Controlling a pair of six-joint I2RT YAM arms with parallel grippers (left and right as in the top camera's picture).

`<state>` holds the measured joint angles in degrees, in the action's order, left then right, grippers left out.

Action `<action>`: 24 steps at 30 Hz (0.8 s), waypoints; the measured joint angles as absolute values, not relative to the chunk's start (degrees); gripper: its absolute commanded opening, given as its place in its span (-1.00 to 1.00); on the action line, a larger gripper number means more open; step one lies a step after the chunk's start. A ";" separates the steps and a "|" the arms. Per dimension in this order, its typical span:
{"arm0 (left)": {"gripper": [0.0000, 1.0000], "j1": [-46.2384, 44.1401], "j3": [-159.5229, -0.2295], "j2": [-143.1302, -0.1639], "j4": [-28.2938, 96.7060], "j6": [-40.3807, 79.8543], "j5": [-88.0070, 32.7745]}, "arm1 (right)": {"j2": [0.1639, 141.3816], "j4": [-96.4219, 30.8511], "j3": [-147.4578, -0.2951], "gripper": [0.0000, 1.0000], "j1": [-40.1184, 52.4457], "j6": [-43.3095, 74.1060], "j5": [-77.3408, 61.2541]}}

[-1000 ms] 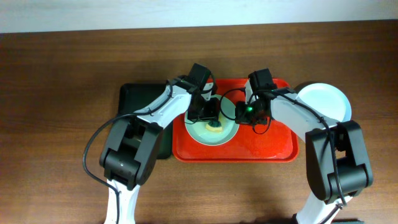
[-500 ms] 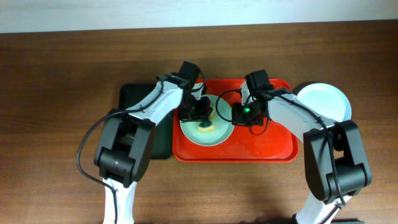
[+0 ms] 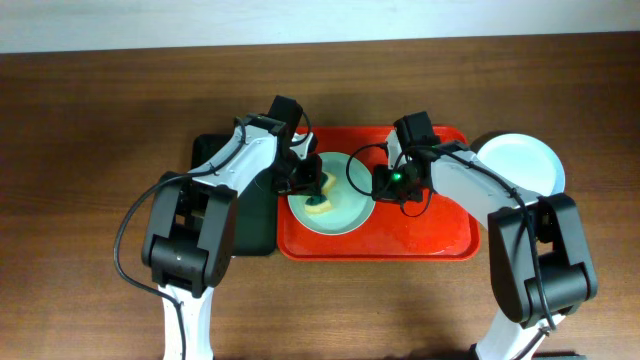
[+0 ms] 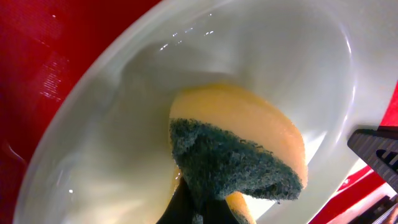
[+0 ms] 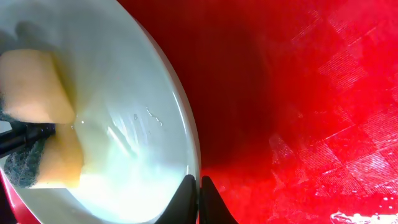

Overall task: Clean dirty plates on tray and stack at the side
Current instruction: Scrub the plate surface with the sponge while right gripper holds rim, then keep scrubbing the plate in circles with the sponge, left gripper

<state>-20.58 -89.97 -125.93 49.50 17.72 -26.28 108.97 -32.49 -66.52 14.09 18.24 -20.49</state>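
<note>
A pale mint plate (image 3: 338, 214) lies on the left part of the red tray (image 3: 430, 228). My left gripper (image 3: 311, 189) is shut on a yellow sponge with a green scouring side (image 4: 239, 146) and presses it into the plate's bowl (image 4: 106, 143). My right gripper (image 3: 364, 185) is shut on the plate's right rim. In the right wrist view the rim (image 5: 186, 134) runs between the two closed fingers (image 5: 199, 194), with the sponge (image 5: 34, 87) at the far left. A white plate (image 3: 520, 162) sits on the table to the right of the tray.
A narrower black tray (image 3: 215, 165) lies against the red tray's left side, under my left arm. The red tray floor (image 5: 305, 93) to the right of the plate is bare and wet-looking. Brown tabletop surrounds both trays.
My left gripper has swept the sponge from the plate's middle toward its left side. The plate and my right gripper have shifted slightly left with it.
</note>
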 measured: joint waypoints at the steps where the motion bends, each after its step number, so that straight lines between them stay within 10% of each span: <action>1: -1.00 -20.53 -89.97 -125.93 49.30 17.74 -26.41 | 108.97 -32.49 -66.52 -0.92 14.09 18.24 -20.47; 24: -1.00 -26.20 -89.91 -126.06 42.02 22.41 -24.67 | 108.97 -32.60 -66.52 -0.92 13.43 18.28 -18.72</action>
<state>-26.20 -89.91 -126.06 42.02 22.41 -24.67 108.97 -32.60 -66.52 13.43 18.28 -18.72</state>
